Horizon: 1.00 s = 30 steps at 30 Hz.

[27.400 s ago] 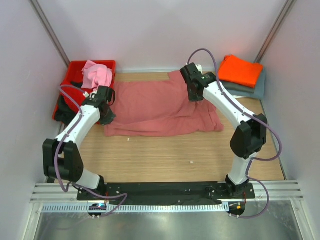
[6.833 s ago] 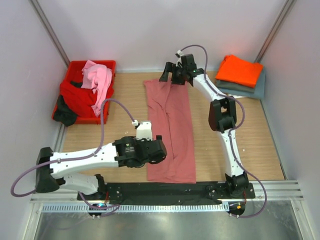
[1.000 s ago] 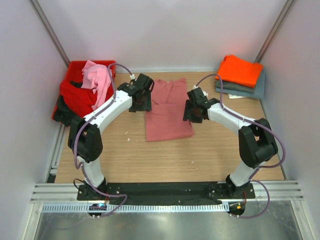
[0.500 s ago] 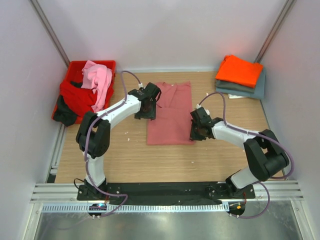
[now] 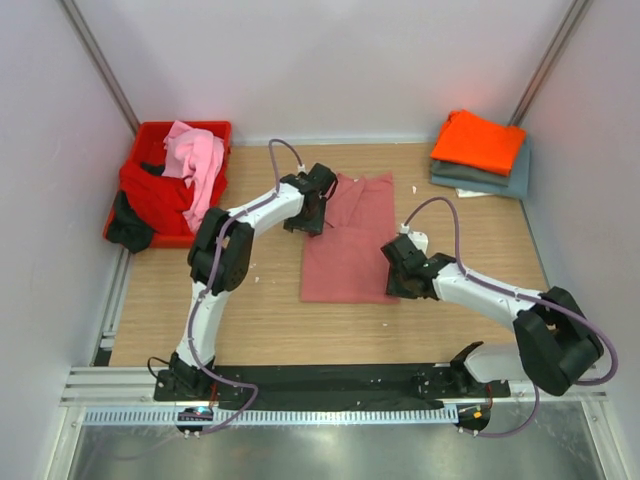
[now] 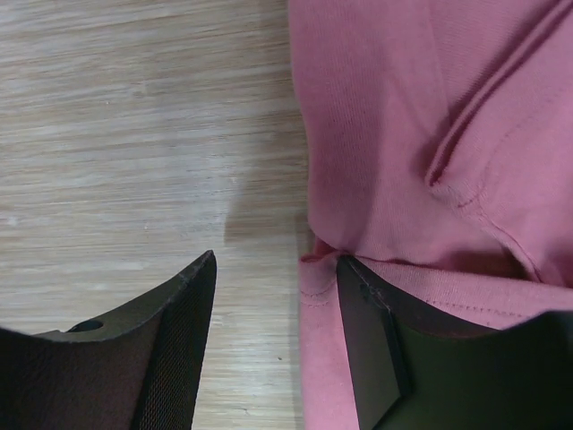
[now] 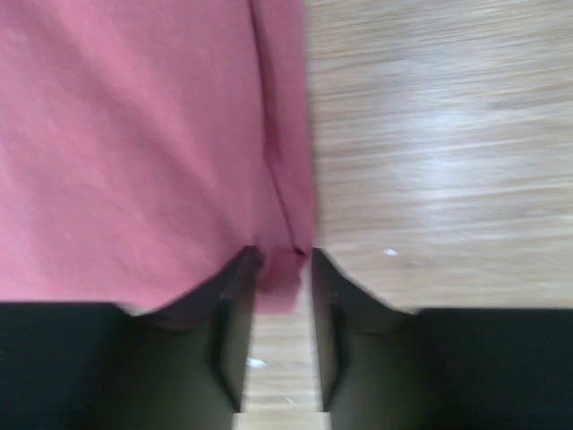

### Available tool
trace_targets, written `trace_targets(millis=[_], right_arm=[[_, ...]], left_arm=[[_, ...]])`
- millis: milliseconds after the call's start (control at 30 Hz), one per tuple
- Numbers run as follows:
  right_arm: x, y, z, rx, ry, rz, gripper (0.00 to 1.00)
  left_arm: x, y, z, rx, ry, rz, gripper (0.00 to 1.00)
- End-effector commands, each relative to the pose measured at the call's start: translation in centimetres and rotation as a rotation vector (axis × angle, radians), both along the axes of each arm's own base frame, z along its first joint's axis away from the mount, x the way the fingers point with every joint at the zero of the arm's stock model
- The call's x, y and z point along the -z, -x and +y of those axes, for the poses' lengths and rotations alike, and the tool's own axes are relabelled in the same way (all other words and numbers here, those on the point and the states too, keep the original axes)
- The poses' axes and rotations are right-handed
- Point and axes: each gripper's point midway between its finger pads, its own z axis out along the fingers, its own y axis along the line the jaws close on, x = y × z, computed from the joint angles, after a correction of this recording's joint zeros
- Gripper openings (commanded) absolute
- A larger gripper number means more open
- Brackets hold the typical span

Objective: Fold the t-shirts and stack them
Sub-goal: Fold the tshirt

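Note:
A dusty salmon-pink t-shirt lies folded into a narrow rectangle in the middle of the table. My left gripper is at its far left edge. In the left wrist view that gripper is open, one finger on bare wood, the other finger on top of the shirt. My right gripper is at the shirt's near right edge. Its jaws stand narrowly open, with the shirt's corner between them and a gap on one side.
An orange t-shirt lies folded on a grey-blue one at the back right. At the back left, a red crate holds a light pink shirt, a red one and a dark one.
Both grippers have moved along with the shirt, the right one at the near corner. The shirt has shifted slightly nearer and to the right.

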Motion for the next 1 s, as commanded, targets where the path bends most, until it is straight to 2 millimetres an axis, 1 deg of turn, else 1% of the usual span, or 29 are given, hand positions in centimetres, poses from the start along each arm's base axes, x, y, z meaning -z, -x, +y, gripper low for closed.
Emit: trace_targets(millis=[0,33,67,100,133,167,200,233,267,300,333,367,400,433,467,500,533,567,600,633,667,700,733,767,800,833,900,933,967], right_arm=[[-4.0,-0.7,-1.6,0.039,0.058,-0.085,0.41],[-5.0,-0.7,-1.8,0.041,0.063,-0.093,0.54],[-7.1,-1.7,-1.3,0.043,0.037,-0.141,0.58],[-8.5,-2.1,-1.1,0.043,0.026,-0.172,0.60],[-9.5,-2.6,-1.0,0.032,0.025,-0.199,0.63],[-11.4,-3.7,-0.2,0.020,-0.008,-0.248,0.65],[-11.9,-4.2,0.4,0.002,-0.020,-0.263,0.66],[-12.6,-5.0,1.1,-0.021,-0.039,-0.289,0.67],[-13.6,-5.9,2.0,-0.039,-0.061,-0.316,0.67],[-13.2,-6.8,3.2,-0.074,-0.072,-0.310,0.66],[-12.9,-7.4,3.7,-0.088,-0.070,-0.304,0.65],[-13.9,-8.6,4.5,-0.094,-0.080,-0.321,0.63],[-13.8,-9.3,4.9,-0.100,-0.080,-0.316,0.59],[-12.0,-10.3,5.3,-0.101,-0.056,-0.272,0.51],[-12.8,-11.7,5.8,-0.105,-0.078,-0.286,0.46],[-12.3,-12.4,6.1,-0.113,-0.074,-0.277,0.43],[-11.6,-13.1,6.0,-0.112,-0.062,-0.259,0.39],[-10.6,-14.4,5.8,-0.098,-0.032,-0.231,0.37],[-10.1,-14.9,5.5,-0.093,-0.017,-0.218,0.36],[-9.8,-15.5,5.3,-0.083,-0.006,-0.213,0.34],[-8.3,-15.9,4.6,-0.063,0.009,-0.183,0.33],[-7.7,-16.1,4.2,-0.054,0.013,-0.172,0.33],[-7.0,-16.4,4.0,-0.046,0.008,-0.167,0.32],[-5.4,-16.1,3.4,-0.036,0.022,-0.131,0.32],[-4.5,-16.0,2.7,-0.016,0.026,-0.112,0.32],[-3.7,-15.9,2.3,-0.004,0.034,-0.098,0.31],[-1.5,-14.7,1.7,-0.005,0.043,-0.038,0.31],[-0.8,-14.1,1.6,-0.011,0.045,-0.015,0.29],[-0.5,-13.9,1.6,-0.013,0.046,-0.006,0.29]], left_arm=[[-1.8,-1.2,0.9,-0.011,-0.057,-0.050,0.58],[-2.9,-1.2,1.1,-0.021,-0.056,-0.068,0.59],[-3.5,-1.1,1.5,-0.034,-0.066,-0.079,0.59],[-4.3,-1.0,1.7,-0.040,-0.063,-0.089,0.60],[-6.8,-0.8,1.7,-0.049,-0.036,-0.135,0.61],[-7.5,-0.3,1.9,-0.054,-0.036,-0.146,0.62],[-8.9,0.0,2.2,-0.064,-0.027,-0.174,0.63],[-11.0,0.9,2.4,-0.072,0.005,-0.209,0.63],[-12.2,1.4,2.5,-0.080,0.026,-0.229,0.64],[-13.0,2.0,2.5,-0.084,0.050,-0.244,0.64],[-12.6,3.0,3.0,-0.090,0.049,-0.231,0.64],[-14.3,3.9,3.3,-0.094,0.085,-0.261,0.64],[-14.3,4.7,3.4,-0.095,0.101,-0.253,0.64],[-13.1,6.0,4.0,-0.099,0.100,-0.225,0.64],[-14.0,6.9,4.2,-0.110,0.139,-0.243,0.64],[-13.7,7.8,4.2,-0.111,0.168,-0.230,0.64],[-12.1,8.9,4.6,-0.116,0.171,-0.203,0.64],[-11.6,9.6,4.6,-0.129,0.195,-0.194,0.63],[-12.1,10.4,4.8,-0.134,0.228,-0.209,0.63],[-10.3,11.5,4.8,-0.130,0.236,-0.180,0.63],[-9.9,12.2,4.7,-0.140,0.259,-0.174,0.63],[-9.8,12.7,4.8,-0.143,0.279,-0.179,0.63],[-8.3,13.7,4.8,-0.143,0.280,-0.159,0.63],[-7.8,14.2,4.5,-0.136,0.298,-0.142,0.63],[-7.3,14.7,4.3,-0.147,0.309,-0.133,0.63],[-6.2,15.6,4.1,-0.135,0.303,-0.115,0.62],[-5.2,16.6,3.6,-0.136,0.308,-0.093,0.62],[-4.4,17.3,3.2,-0.123,0.302,-0.080,0.62],[-3.8,17.6,3.1,-0.124,0.299,-0.071,0.62]])
